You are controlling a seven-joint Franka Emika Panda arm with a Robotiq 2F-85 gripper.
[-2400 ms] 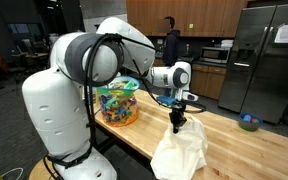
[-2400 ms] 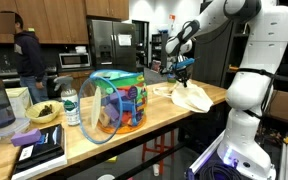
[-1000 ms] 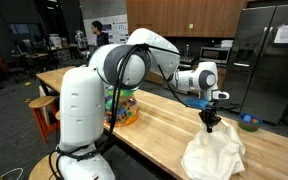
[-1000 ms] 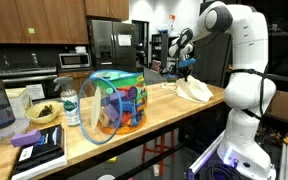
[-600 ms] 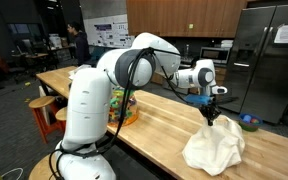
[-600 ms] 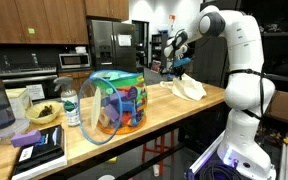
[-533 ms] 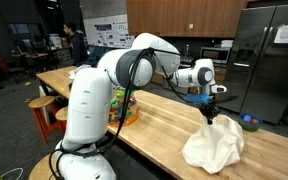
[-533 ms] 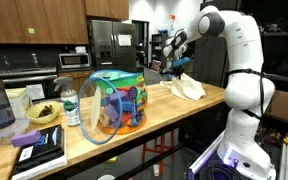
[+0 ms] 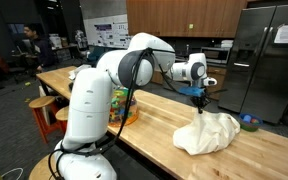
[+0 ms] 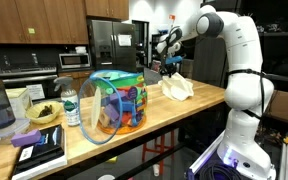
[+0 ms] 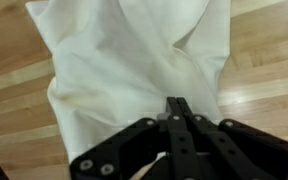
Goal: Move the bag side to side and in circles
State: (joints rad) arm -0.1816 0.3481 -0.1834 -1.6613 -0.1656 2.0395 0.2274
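Note:
A cream cloth bag (image 9: pixel 208 133) lies crumpled on the wooden table (image 9: pixel 144 135) and shows in both exterior views (image 10: pixel 176 89). My gripper (image 9: pixel 200 101) stands over the bag's upper edge and pinches a fold of it. In the wrist view the bag (image 11: pixel 134 60) spreads away from the jaws, and the gripper (image 11: pixel 177 104) has its two fingers pressed flat together on the cloth.
A clear tub of colourful toys (image 10: pixel 115 102) stands on the table (image 10: pixel 149 120) near the arm's base, also visible in an exterior view (image 9: pixel 120 104). A spray bottle (image 10: pixel 71 107), a bowl (image 10: pixel 42 113) and books (image 10: pixel 36 146) sit at that end. A small blue-green bowl (image 9: pixel 248 122) sits past the bag.
The gripper has moved sideways along the table with the bag in it, dragging the bag away from the toy tub. The bag now lies flatter and more spread out.

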